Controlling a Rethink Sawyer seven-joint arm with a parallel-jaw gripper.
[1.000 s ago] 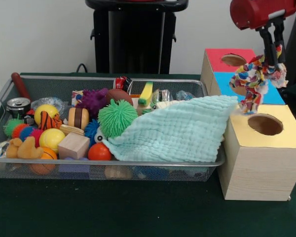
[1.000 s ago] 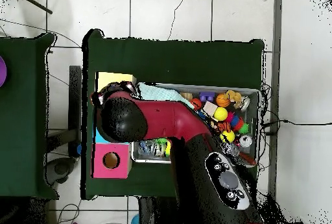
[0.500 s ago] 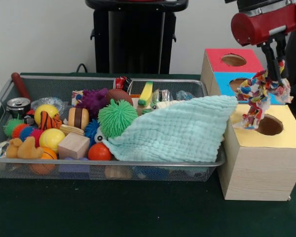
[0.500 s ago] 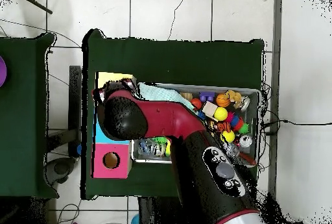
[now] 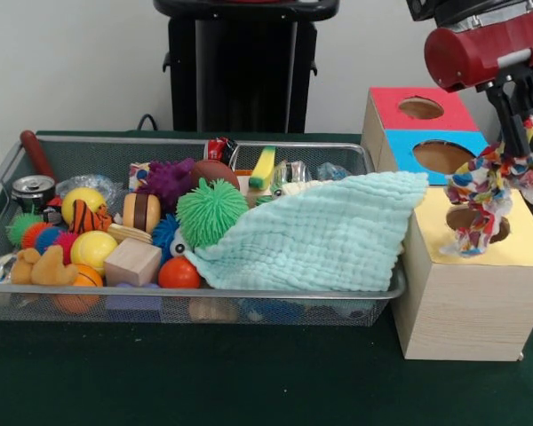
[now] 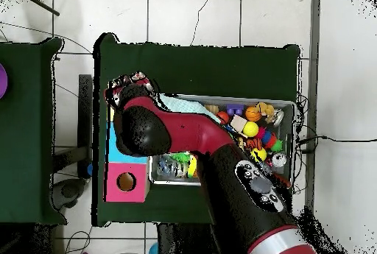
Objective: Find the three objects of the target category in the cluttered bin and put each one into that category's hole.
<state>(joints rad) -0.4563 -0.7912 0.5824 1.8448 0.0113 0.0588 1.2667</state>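
My gripper (image 5: pixel 521 156) is shut on the multicoloured confetti wrapper (image 5: pixel 482 190), which hangs just above the yellow-topped wood box (image 5: pixel 466 302). The wrapper covers part of the box's round hole (image 5: pixel 469 216). In the overhead view the arm hides the gripper and the yellow box, and only bits of the wrapper (image 6: pixel 122 86) show at its edge. The silver wire-mesh bin (image 5: pixel 186 294) lies to the left, full of toys. A clear crinkly wrapper (image 5: pixel 332 170) lies at its far right, behind the mint cloth (image 5: pixel 320 235).
The blue-topped box (image 5: pixel 404 146) and the red-topped box (image 5: pixel 386 102) stand behind the yellow one. The mint cloth drapes over the bin's right end against the yellow box. Spiky balls, wooden blocks, a can (image 5: pixel 32 189) and a plush duck fill the bin's left.
The gripper has carried the confetti wrapper from above the blue-topped box toward the camera. It now hangs over the yellow box's hole.
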